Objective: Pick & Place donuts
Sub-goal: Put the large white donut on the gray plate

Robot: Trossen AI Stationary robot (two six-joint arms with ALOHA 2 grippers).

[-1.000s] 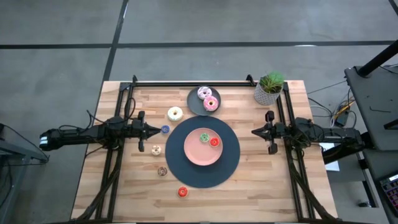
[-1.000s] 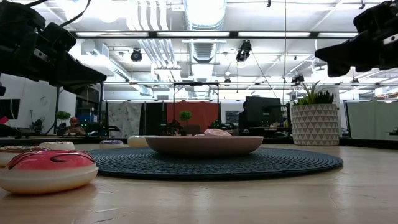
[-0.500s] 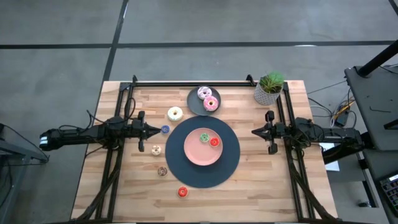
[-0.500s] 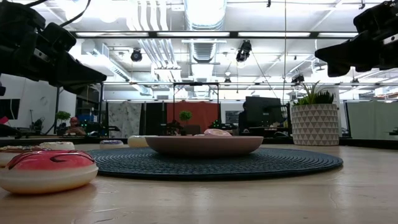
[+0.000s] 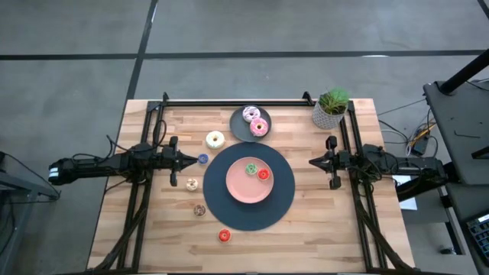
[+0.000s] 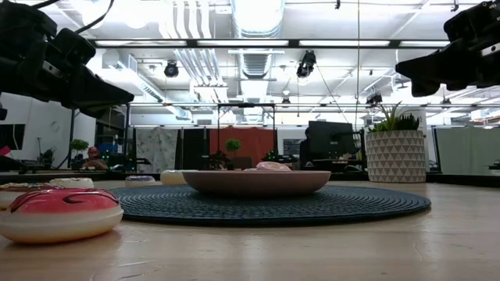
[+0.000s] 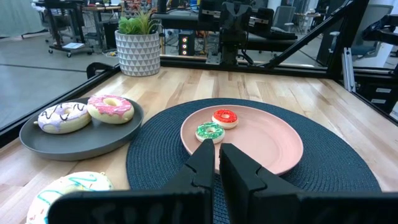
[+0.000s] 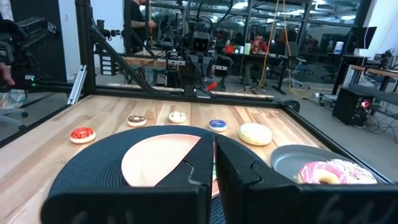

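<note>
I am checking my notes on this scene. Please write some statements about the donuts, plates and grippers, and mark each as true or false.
1. The pink plate holds a green donut and a red donut. True.
2. The grey plate is empty. False: two donuts lie on it.
3. The left gripper is shut. True.
4. The right gripper holds a donut. False: it is shut and holds nothing.
5. The cream donut lies on the mat. False: it lies on the table.

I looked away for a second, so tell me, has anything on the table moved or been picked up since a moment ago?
Nothing visibly changed. The left gripper and right gripper are shut and empty at the sides of the dark mat. The red donut and green donut lie on the pink plate as before.
</note>
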